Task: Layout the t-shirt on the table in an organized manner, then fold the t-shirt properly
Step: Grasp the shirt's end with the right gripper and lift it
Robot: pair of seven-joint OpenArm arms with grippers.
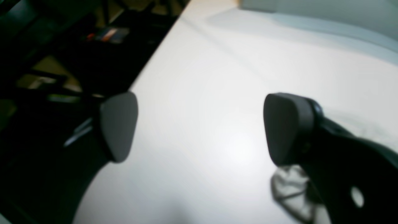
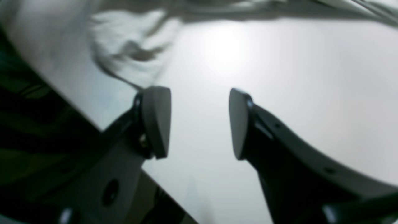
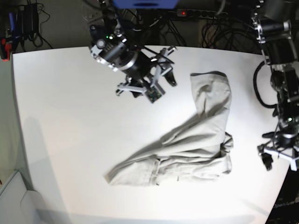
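Observation:
The t-shirt (image 3: 196, 149) lies crumpled on the white table (image 3: 70, 107), running from a bunched end at the front left up to a narrow end at the back right. My right gripper (image 3: 169, 65) hovers open just left of that far end. In the right wrist view the right gripper (image 2: 197, 123) has bare table between its pads and the t-shirt (image 2: 130, 46) lies beyond them. My left gripper (image 3: 280, 161) stands at the table's right edge, right of the shirt. The left gripper (image 1: 202, 127) is wide open over the table (image 1: 217, 77), empty, with a scrap of t-shirt (image 1: 292, 189) below one finger.
Cables and a power strip (image 3: 196, 13) run behind the table's far edge. A white box (image 3: 14, 200) sits off the front left corner. In the left wrist view the table edge (image 1: 149, 62) drops to a dark floor on the left.

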